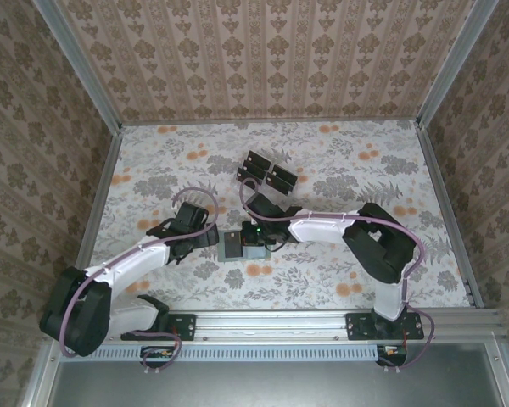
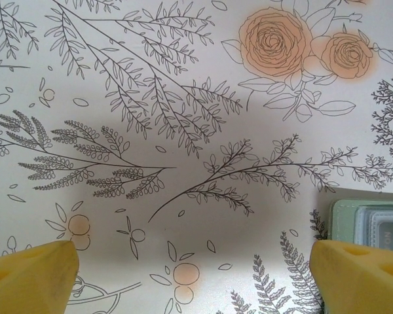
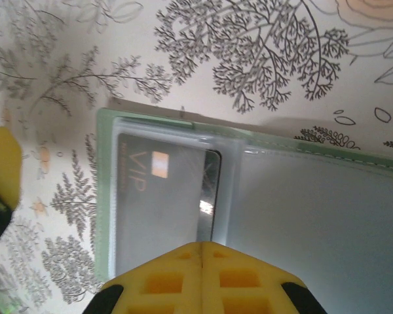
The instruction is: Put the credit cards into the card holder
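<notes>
The sage-green card holder [image 1: 234, 248] lies open on the floral table between my two grippers. In the right wrist view a dark credit card [image 3: 164, 216] marked VIP sits in the clear pocket of the card holder's [image 3: 314, 216] left half, its right edge poking out of the pocket. My right gripper [image 3: 202, 247] is shut, its yellow fingers pressed together just above the card's near edge with nothing seen between them. My left gripper [image 2: 193, 278] stands open and low over the bare cloth, with the card holder's corner [image 2: 370, 219] just beyond its right finger [image 2: 360, 275].
A clear rack with more black cards [image 1: 267, 173] stands behind the card holder, toward the back middle. A yellow finger of the left gripper [image 3: 0, 170] shows at the left edge of the right wrist view. Walls close off the table's back and sides.
</notes>
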Robot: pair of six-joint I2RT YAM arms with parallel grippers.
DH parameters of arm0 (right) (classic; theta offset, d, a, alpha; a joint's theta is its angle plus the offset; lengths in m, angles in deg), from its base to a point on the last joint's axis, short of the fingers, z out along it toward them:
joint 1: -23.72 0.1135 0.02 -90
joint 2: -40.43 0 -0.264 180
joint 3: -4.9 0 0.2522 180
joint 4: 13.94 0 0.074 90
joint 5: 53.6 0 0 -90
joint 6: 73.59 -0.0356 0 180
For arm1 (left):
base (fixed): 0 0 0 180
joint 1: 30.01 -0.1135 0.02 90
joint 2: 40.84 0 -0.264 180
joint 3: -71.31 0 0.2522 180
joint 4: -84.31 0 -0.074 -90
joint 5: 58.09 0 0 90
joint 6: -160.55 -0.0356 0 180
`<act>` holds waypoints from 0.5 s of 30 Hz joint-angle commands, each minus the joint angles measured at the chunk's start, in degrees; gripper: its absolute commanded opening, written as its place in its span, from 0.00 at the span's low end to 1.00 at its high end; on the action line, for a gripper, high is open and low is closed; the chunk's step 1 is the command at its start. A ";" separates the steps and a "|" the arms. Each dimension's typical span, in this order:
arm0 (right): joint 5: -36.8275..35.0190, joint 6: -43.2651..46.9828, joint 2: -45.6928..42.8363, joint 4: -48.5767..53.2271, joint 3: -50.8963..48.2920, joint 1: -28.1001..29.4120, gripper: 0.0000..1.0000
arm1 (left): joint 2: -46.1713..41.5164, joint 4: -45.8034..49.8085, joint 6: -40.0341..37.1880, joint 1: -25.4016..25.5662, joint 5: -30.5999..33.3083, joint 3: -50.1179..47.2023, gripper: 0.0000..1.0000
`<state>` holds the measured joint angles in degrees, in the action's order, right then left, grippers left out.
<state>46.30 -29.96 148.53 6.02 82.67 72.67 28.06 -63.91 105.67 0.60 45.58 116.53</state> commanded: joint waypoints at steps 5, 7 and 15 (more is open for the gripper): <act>-0.07 -0.65 2.77 0.06 1.11 0.51 0.04 | 2.23 1.23 0.37 -0.20 -1.25 -0.61 1.00; 0.03 -0.61 3.01 0.14 1.21 0.52 0.04 | 2.93 0.86 0.63 -0.11 -1.44 -0.59 1.00; 0.70 -0.70 4.10 0.24 2.15 0.57 0.04 | 5.27 -0.72 1.14 0.85 -1.96 -0.83 1.00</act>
<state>46.36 -30.24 151.19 5.98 83.63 72.84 32.63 -64.33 105.73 0.87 44.29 116.53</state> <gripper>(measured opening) 0.064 0.997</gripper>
